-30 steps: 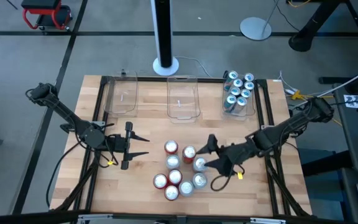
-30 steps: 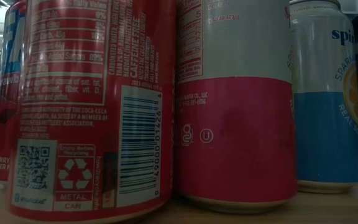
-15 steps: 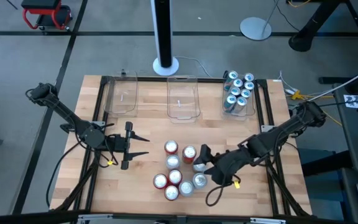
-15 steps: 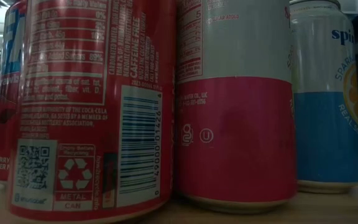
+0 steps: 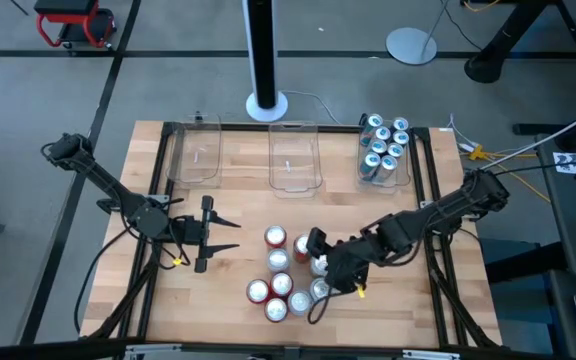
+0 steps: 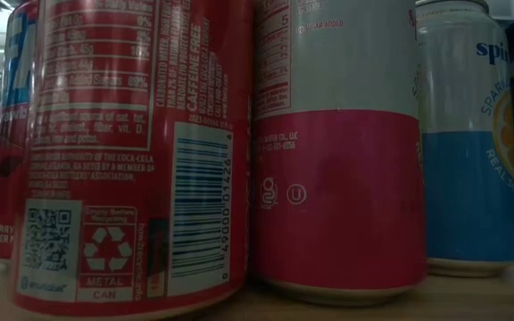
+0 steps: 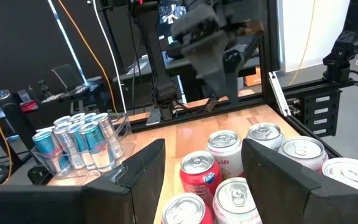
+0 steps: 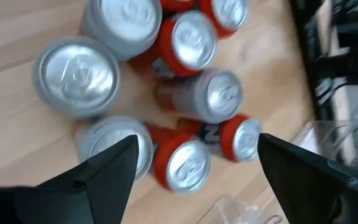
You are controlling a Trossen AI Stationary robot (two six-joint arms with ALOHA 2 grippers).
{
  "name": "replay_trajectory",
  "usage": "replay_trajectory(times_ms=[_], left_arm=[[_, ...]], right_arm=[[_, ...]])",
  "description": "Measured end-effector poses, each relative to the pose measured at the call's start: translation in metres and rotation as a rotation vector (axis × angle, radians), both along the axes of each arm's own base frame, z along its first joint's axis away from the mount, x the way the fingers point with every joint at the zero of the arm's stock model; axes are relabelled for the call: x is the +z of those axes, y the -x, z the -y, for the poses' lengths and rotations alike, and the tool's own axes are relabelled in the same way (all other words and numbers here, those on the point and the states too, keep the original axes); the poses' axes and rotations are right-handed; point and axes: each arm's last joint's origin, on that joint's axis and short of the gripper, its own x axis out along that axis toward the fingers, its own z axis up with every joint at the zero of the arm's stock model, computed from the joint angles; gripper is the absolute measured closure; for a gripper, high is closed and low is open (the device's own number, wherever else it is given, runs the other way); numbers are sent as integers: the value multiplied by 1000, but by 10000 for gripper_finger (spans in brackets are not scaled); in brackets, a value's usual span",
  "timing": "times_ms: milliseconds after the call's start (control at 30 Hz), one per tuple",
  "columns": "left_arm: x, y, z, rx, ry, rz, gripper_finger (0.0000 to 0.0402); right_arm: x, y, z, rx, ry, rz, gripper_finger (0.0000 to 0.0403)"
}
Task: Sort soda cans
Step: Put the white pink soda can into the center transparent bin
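Several soda cans (image 5: 280,275) stand upright in a cluster on the wooden table, near its front middle; they are red, silver-and-red and pale blue, with silver tops. The low view shows a red can (image 6: 123,152), a silver-and-red can (image 6: 337,152) and a blue-and-white can (image 6: 471,134) close up. My right gripper (image 5: 320,262) hangs open over the cluster's right side, slanting down; its fingers (image 8: 104,168) frame the can tops (image 8: 194,37) from above without touching. My left gripper (image 5: 236,235) waits open and level to the left of the cluster, with the cans (image 7: 197,171) ahead of its fingers.
Three clear bins line the far edge: a left bin (image 5: 196,155), a middle bin (image 5: 295,160), and a right bin (image 5: 383,150) holding several teal cans. A black frame rail (image 5: 428,190) runs along the table's sides. Bare wood lies between the cluster and the bins.
My right gripper has moved toward the table's left and near edge, from beside the cluster to above its right side. It has tipped further downward and stayed open. The cans have not moved.
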Motion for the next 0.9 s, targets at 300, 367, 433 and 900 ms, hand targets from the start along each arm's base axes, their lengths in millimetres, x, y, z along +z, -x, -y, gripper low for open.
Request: replay_trajectory(times_ms=[300,367,433,900], left_arm=[[-1,0,0,0,-5,-13,200],[-2,0,0,1,-6,-14,200],[-2,0,0,2,-6,-15,200],[-2,0,0,2,-6,-16,200]], right_arm=[[-20,-3,20,-10,55,-187,75],[-25,-5,18,8,41,-221,75],[-32,-8,16,21,29,-249,75],[-62,-20,9,59,39,-358,75]])
